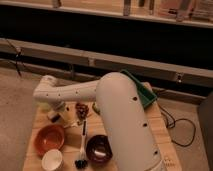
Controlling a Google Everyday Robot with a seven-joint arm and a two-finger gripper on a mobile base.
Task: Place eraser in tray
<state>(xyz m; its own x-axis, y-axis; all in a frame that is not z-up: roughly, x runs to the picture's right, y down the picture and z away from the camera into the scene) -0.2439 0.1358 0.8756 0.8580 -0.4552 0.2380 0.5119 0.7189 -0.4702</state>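
Observation:
My white arm reaches from the lower right across the wooden table to its left side. The gripper hangs below the wrist at the table's back left, right over a small pale-topped, dark-based block, the eraser, which lies on the table. I cannot tell whether it touches the eraser. The dark-green tray sits at the table's back right, and the arm hides most of it.
An orange bowl is at the front left, with a white cup in front of it. A dark bowl, a long-handled brush and a brown lumpy object lie mid-table. A cable trails on the floor to the right.

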